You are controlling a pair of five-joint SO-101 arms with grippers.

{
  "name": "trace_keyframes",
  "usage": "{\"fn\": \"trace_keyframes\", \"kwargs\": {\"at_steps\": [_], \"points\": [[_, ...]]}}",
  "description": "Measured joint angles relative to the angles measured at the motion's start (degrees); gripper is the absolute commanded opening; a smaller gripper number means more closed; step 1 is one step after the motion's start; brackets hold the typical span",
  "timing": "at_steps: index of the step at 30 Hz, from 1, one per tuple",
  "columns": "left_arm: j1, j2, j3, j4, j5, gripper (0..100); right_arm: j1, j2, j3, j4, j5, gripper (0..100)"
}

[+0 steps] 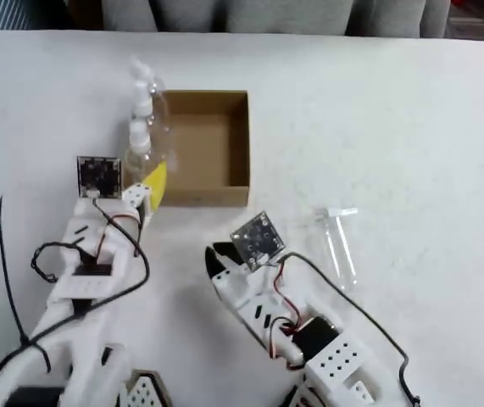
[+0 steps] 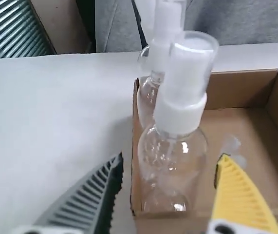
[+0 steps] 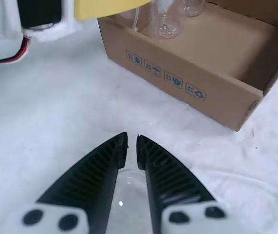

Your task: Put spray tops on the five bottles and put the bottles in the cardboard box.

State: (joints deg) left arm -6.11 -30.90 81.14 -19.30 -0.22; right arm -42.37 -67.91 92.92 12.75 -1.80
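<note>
From above the bench (image 1: 411, 110), three capped bottles (image 1: 142, 127) stand inside the cardboard box (image 1: 225, 182), at the wall nearest the left gripper (image 1: 146, 193). Another bottle (image 1: 341, 246) lies well apart, near the right gripper (image 1: 218, 259).

At the left wrist, grey and yellow jaws stand spread either side of the nearer bottle (image 2: 174, 151). It looks light, slick and easily tipped. Its round belly below the spray top (image 2: 182, 83) is likely the surest hold.

At the right wrist, black jaws sit almost pressed together.

A matte white tabletop (image 1: 411, 110) spreads under the jaws. Beyond them, past its far edge, stand grey fabric cushions (image 1: 292, 15) and a grey ribbed panel (image 2: 12, 29).
</note>
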Motion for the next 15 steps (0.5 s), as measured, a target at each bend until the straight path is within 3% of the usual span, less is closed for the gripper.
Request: {"fn": "trace_keyframes", "kwargs": {"at_steps": [6, 15], "points": [[0.0, -11.34, 0.0, 14.68, -0.35, 29, 0.0, 0.0, 0.0, 0.0, 0.0, 1.6], [0.0, -26.64, 0.0, 35.96, -8.44, 29, 0.0, 0.0, 0.0, 0.0, 0.0, 1.6]]}}
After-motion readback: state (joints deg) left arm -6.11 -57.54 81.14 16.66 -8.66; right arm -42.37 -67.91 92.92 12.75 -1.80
